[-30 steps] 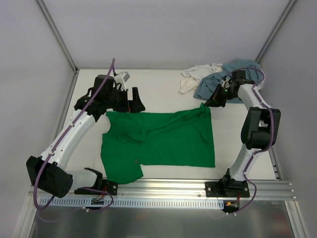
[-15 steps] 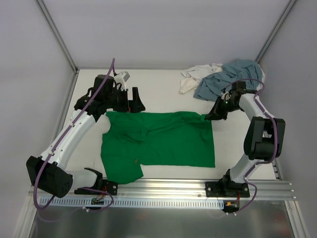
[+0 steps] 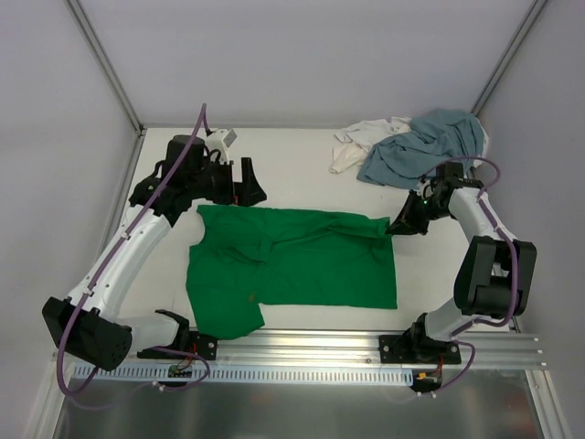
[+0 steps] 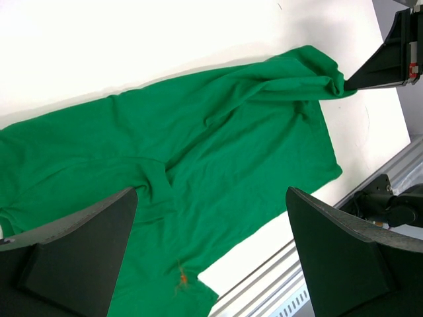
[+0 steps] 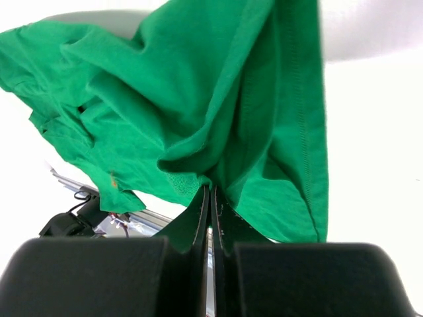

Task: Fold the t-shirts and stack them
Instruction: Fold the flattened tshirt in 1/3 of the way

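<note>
Across the middle of the table [image 3: 302, 160], the green t-shirt [image 3: 302, 265] lies spread and wrinkled, its far right corner pinched in the clenched right gripper [image 3: 394, 227]. The left gripper [image 3: 248, 187] hangs spread wide by the shirt's far left edge, holding nothing. The grey-blue t-shirt [image 3: 430, 142] and white t-shirt [image 3: 355, 143] lie crumpled, touching, far right.
</note>
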Robot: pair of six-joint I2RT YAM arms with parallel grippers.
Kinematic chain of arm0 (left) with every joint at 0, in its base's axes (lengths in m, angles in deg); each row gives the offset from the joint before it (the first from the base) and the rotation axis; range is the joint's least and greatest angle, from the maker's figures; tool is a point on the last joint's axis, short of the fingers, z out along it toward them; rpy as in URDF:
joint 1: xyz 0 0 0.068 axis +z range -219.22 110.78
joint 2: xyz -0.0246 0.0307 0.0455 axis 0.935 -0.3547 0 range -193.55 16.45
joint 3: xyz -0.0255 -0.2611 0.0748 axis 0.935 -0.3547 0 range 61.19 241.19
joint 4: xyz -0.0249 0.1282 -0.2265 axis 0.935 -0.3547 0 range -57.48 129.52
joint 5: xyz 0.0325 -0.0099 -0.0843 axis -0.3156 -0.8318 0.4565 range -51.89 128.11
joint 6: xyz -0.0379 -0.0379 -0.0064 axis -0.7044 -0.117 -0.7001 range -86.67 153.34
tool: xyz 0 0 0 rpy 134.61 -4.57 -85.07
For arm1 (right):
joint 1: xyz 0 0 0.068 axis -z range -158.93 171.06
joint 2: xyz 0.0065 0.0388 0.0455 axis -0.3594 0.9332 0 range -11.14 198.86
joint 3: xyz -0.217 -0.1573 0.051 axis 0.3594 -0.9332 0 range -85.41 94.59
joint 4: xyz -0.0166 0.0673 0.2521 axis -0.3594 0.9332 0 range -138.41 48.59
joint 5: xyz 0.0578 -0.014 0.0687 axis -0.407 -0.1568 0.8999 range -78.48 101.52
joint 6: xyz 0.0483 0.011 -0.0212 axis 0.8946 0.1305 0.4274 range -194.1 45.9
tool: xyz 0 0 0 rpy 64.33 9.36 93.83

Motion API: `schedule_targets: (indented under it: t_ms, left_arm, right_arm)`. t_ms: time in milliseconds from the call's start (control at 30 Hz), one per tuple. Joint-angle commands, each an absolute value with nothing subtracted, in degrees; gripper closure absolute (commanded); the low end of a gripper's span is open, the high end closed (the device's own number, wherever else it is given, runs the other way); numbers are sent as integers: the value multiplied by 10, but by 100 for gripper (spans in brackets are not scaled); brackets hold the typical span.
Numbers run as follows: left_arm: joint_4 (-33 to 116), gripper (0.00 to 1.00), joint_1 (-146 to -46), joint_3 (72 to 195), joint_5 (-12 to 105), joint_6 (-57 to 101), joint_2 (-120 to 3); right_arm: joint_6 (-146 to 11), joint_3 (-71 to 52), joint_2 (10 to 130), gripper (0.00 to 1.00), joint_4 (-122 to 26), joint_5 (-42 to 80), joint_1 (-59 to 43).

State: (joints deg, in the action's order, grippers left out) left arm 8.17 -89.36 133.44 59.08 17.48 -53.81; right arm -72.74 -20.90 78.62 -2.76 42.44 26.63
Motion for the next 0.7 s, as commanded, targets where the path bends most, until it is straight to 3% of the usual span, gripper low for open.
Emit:
schedule_targets:
  t_ms: [0, 133, 200, 233, 300, 333, 667]
  left_arm:
    - [68, 1, -888, 1361, 595, 188, -522]
    - [63, 1, -888, 1363, 595, 191, -517]
    - [60, 1, -889, 1363, 595, 194, -514]
    - [58, 1, -888, 1363, 595, 194, -512]
    - [55, 1, -889, 1364, 592, 196, -510]
    - [53, 1, -889, 1364, 591, 196, -510]
    - [53, 1, -889, 1356, 594, 197, -502]
  right_arm:
    - [-737, -216, 757, 100, -14, 399, 276]
    - [-737, -227, 755, 99, -19, 394, 277]
    - [-737, -227, 763, 76, -18, 393, 277]
    - [-736, -226, 767, 39, -17, 391, 277]
    - [-736, -227, 768, 4, -18, 381, 277]
    - [-735, -227, 766, 0, -18, 378, 277]
    - [-730, -191, 766, 0, -11, 375, 277]
